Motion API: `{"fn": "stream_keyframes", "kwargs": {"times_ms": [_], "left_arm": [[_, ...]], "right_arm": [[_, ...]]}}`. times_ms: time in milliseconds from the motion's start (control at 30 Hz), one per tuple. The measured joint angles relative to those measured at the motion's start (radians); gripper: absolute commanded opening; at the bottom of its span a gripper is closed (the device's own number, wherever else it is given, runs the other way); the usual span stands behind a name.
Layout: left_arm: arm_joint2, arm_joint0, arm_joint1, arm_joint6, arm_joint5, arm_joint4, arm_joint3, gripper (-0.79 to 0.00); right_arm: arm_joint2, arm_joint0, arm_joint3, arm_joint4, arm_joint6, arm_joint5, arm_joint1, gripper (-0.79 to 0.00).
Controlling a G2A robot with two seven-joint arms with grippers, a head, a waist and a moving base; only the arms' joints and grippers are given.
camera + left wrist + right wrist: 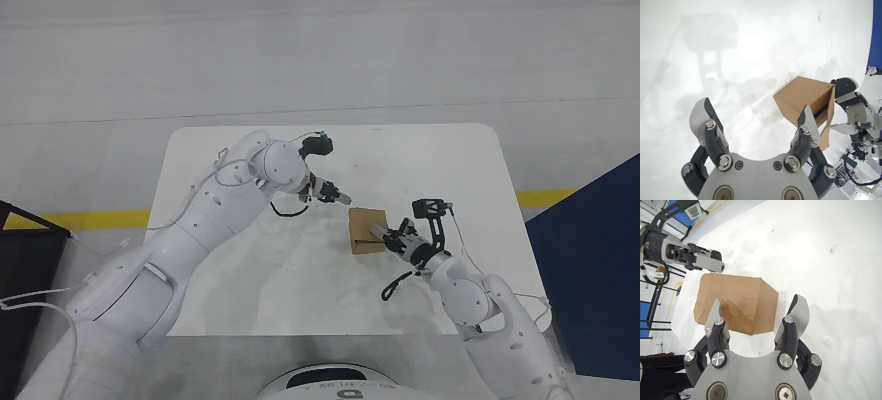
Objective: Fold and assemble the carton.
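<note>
A brown cardboard carton (367,232) stands on the white table (450,160), partly folded into a box shape, with a loose flap (829,121) hanging at one end. My right gripper (756,304) is open at the carton (738,300), and one finger (715,309) presses on its creased face. My left gripper (757,113) is open and holds nothing. It hovers just off the carton's (804,98) far corner, on the side opposite the right gripper (392,238). In the top view the left gripper (340,197) sits up and left of the carton.
Bare white tabletop lies all round the carton. A blue panel (590,260) stands off the table's right edge. A black frame (20,245) is on the floor at the left.
</note>
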Motion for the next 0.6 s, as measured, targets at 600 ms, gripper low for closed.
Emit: {"fn": "stream_keyframes", "kwargs": {"times_ms": [600], "left_arm": [[-0.398, 0.499, 0.205, -0.118, -0.031, 0.117, -0.589, 0.0]], "right_arm": [[-0.036, 0.017, -0.003, -0.036, 0.003, 0.047, -0.005, -0.453]]}}
